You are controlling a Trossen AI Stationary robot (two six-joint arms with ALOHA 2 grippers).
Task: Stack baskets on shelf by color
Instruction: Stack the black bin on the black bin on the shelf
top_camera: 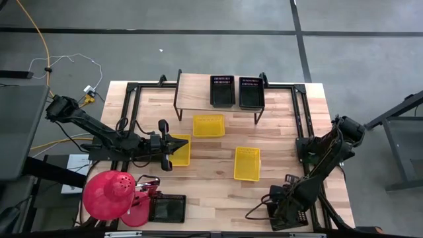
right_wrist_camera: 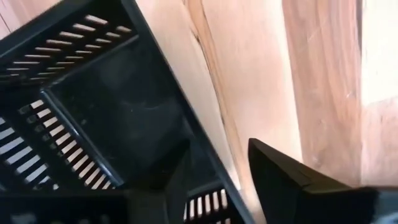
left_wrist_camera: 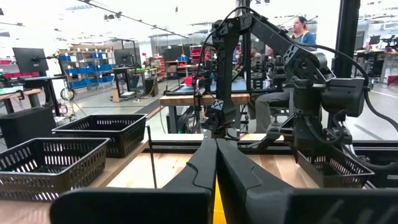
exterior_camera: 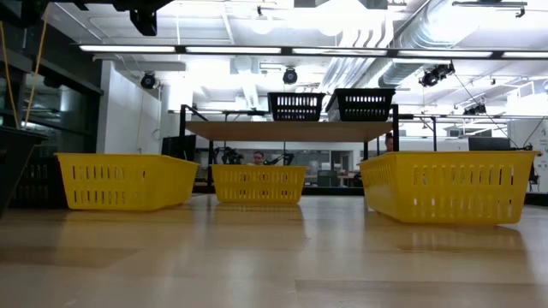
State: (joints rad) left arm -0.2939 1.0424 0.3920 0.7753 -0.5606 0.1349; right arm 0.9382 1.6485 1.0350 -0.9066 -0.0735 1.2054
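Note:
The shelf (top_camera: 198, 86) stands at the table's far edge with two black baskets (top_camera: 222, 91) (top_camera: 251, 92) side by side on its right half. Three yellow baskets rest on the table: one (top_camera: 208, 125), one (top_camera: 246, 163) and one (top_camera: 182, 151). My left gripper (top_camera: 172, 150) (left_wrist_camera: 216, 142) is shut and level above that last basket's left part, a yellow sliver (left_wrist_camera: 216, 205) showing below the fingers. My right gripper (top_camera: 285, 199) (right_wrist_camera: 214, 158) is open at the near right corner, one finger inside a black basket (right_wrist_camera: 106, 118) and one outside its wall.
Another black basket (top_camera: 166, 208) sits near the table's near left edge beside a red lamp-like shade (top_camera: 109, 194). Black frame rails (top_camera: 132, 99) run along the table's left, far and right sides. Bare wood (top_camera: 218, 192) lies between the yellow baskets and the near edge.

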